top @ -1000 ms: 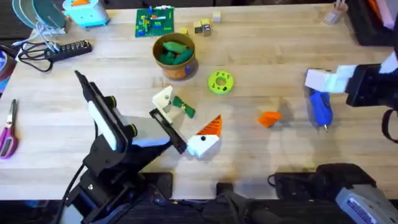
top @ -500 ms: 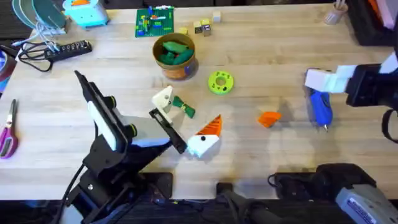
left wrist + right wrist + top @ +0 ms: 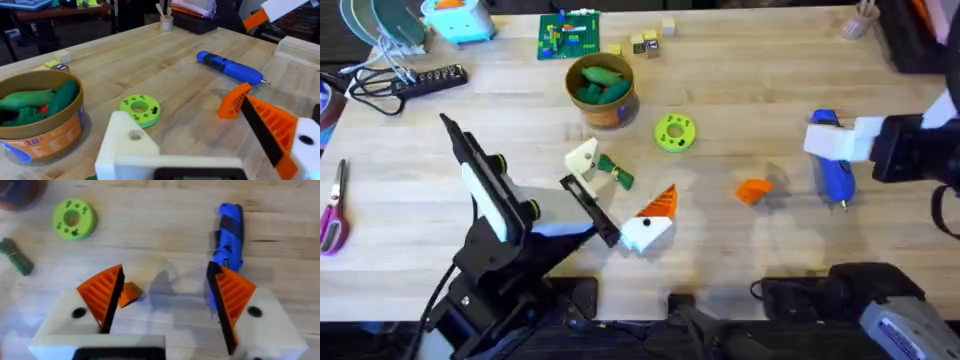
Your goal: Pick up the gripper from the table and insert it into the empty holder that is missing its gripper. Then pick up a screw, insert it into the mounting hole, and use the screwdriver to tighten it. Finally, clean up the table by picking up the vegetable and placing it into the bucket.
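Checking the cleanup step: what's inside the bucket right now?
The bucket holds bigger rounded green toy vegetables and a bit of red between them. Whatever lies under them is hidden. The small dark-green vegetable lies on the table.

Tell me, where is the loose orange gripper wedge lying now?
In the overhead view the gripper lies flat on the table's right half, between the holder with its mounted orange pad and the screwdriver, below and right of the lime-green disc.
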Controlling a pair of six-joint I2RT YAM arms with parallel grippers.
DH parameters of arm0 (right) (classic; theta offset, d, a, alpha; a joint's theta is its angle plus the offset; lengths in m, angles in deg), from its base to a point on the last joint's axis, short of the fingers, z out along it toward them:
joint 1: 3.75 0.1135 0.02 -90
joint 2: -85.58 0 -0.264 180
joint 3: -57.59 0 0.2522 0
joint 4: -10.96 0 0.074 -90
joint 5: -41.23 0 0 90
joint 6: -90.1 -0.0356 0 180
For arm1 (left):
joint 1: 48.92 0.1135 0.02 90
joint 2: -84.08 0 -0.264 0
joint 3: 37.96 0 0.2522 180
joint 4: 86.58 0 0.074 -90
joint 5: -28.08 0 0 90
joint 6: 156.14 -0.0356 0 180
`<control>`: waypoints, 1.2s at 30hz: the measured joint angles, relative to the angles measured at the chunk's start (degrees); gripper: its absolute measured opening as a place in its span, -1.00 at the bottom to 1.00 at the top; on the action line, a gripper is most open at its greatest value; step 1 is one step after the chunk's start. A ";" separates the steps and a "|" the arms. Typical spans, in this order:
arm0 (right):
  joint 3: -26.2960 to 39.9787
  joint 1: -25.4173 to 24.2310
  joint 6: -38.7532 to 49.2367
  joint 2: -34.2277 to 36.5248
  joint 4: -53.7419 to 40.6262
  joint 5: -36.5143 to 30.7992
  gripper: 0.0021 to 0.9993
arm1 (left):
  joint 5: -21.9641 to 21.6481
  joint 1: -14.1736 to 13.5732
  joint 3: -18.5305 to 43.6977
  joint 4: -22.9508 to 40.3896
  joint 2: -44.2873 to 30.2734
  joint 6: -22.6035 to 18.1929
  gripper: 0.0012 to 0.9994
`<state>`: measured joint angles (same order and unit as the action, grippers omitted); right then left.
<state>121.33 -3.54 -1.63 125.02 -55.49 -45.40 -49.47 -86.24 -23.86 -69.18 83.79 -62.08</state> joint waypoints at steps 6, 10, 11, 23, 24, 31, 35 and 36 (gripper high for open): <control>0.07 2.21 3.11 3.00 -7.66 7.86 0.98 | 0.00 0.00 0.00 0.02 0.00 0.00 0.99; 0.07 8.14 4.67 8.30 -10.68 9.56 0.98 | 0.00 0.00 0.00 0.02 -0.02 0.00 0.99; 0.07 9.85 4.83 9.73 -10.57 9.49 0.98 | 0.00 0.00 0.00 0.01 -0.01 0.00 0.99; 0.07 16.42 8.20 25.17 -7.62 5.12 0.98 | 0.00 0.00 0.00 0.02 0.00 0.00 0.99; 0.07 17.04 8.38 25.99 -7.45 4.43 0.98 | 0.00 0.00 0.00 0.00 -0.01 0.00 0.99; 0.07 21.57 10.01 28.46 -6.89 0.38 0.78 | 0.00 0.00 0.00 0.01 0.00 0.00 0.99; 0.07 21.70 10.44 28.51 -6.88 -0.85 0.48 | 0.00 0.00 0.00 0.01 0.00 0.00 0.99; 0.07 21.70 10.41 28.57 -6.84 -0.99 0.38 | 0.00 0.00 0.00 0.00 -0.02 0.00 0.99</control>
<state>121.39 18.16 8.78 153.58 -62.32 -46.40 -49.47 -86.24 -23.86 -69.18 83.77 -62.08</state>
